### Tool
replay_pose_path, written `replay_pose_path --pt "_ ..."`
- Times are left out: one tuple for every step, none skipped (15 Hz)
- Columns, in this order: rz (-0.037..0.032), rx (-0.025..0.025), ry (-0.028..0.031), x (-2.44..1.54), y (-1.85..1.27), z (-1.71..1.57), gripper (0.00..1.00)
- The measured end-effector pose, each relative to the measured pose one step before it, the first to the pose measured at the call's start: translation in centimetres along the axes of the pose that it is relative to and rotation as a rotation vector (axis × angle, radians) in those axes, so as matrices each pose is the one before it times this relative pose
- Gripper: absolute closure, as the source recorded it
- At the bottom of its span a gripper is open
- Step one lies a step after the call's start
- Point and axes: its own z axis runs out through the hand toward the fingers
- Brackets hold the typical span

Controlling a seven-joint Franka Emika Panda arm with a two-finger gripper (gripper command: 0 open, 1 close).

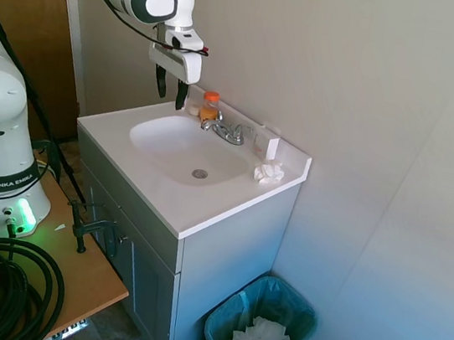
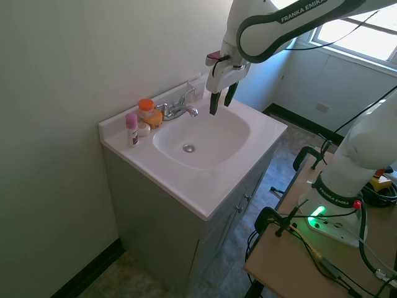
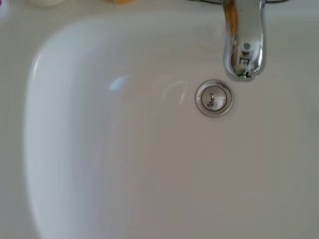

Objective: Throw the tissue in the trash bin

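The tissue (image 1: 269, 172), a small crumpled white wad, lies on the vanity top at the right back corner, beside the sink basin (image 1: 183, 149). On the floor to the right of the cabinet stands the trash bin (image 1: 261, 327), lined with a blue-teal bag and holding crumpled white paper. My gripper (image 1: 171, 89) hangs open and empty above the back of the basin, left of the faucet and well left of the tissue. In the second exterior view the gripper (image 2: 222, 99) hovers over the basin; the tissue and bin are out of that view.
A chrome faucet (image 1: 226, 129) and an orange-capped bottle (image 1: 210, 105) stand behind the basin, with a small white box (image 1: 265, 144) near the tissue. A pink-capped tube (image 2: 131, 128) stands at the counter's far end. The drain (image 3: 214, 98) shows under the spout.
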Motion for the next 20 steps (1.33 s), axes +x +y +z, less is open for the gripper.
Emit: replay_pose_path --pt "0.00192 -0.00148 0.00044 -0.006 -0.034 0.044 0.00" --pt "0.00614 -0.00085 0.00377 0.044 -0.115 -0.066 0.00" --pt "0.00871 0.00465 0.00632 0.299 -0.204 -0.309 0.00" --pt "0.01830 0.01039 0.01028 0.751 -0.178 -0.554 0.00" --pt "0.02817 0.01225 0.00928 1.366 0.203 -0.608 0.00" --pt "0.04026 0.01514 0.01228 2.027 0.555 -0.698 0.00" --pt "0.04713 0.01477 0.01256 2.316 0.703 -0.441 0.00" --pt "0.04450 0.01059 0.00991 2.193 0.680 -0.217 0.00" --pt "0.03953 0.00470 0.00583 1.997 0.591 0.003 0.00" --pt "0.03853 0.00231 0.00567 1.931 0.678 0.217 0.00" --pt "0.03708 -0.00263 0.00272 1.790 0.821 0.346 0.00" --pt "0.03837 -0.00522 0.00110 1.850 0.848 0.513 0.00" --pt "0.03682 -0.00620 0.00172 1.872 0.890 0.578 0.00" --pt "0.03326 -0.00542 0.00321 1.636 0.699 0.614 0.00" --pt "0.02770 -0.00520 0.00431 1.464 0.454 0.597 0.00" --pt "0.01948 -0.00382 0.00435 1.111 0.099 0.561 0.00" --pt "0.01646 -0.00128 0.00315 0.871 -0.311 0.670 0.00" --pt "0.01608 0.00141 0.00269 0.558 -0.546 0.682 0.00" --pt "0.01420 0.00043 0.00030 0.348 -0.776 0.783 0.00" --pt "0.00881 0.00302 0.00094 0.394 -0.927 0.789 0.00"
